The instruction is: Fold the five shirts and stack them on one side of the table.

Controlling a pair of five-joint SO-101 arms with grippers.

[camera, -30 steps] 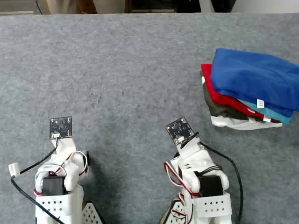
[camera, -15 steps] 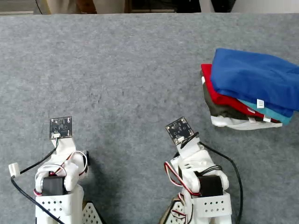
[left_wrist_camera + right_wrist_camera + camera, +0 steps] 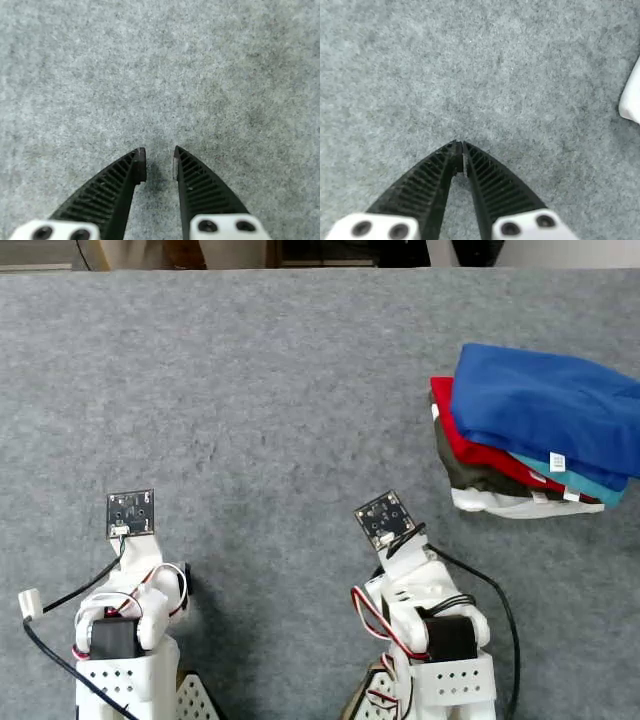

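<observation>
Folded shirts lie in one stack (image 3: 530,435) at the right side of the grey table: a blue shirt (image 3: 545,405) on top, then teal, red, a dark one (image 3: 462,476) and white (image 3: 505,505) at the bottom. The left arm (image 3: 125,625) and right arm (image 3: 430,625) sit at the near edge, well away from the stack. My left gripper (image 3: 159,162) hangs over bare felt, narrowly open, nothing between its fingers. My right gripper (image 3: 459,150) is shut and empty over the felt, with a white corner of the stack (image 3: 631,97) off to one side.
Grey felt covers the table (image 3: 260,390), with wide free room across its left and middle. Cables loop beside both arm bases at the near edge.
</observation>
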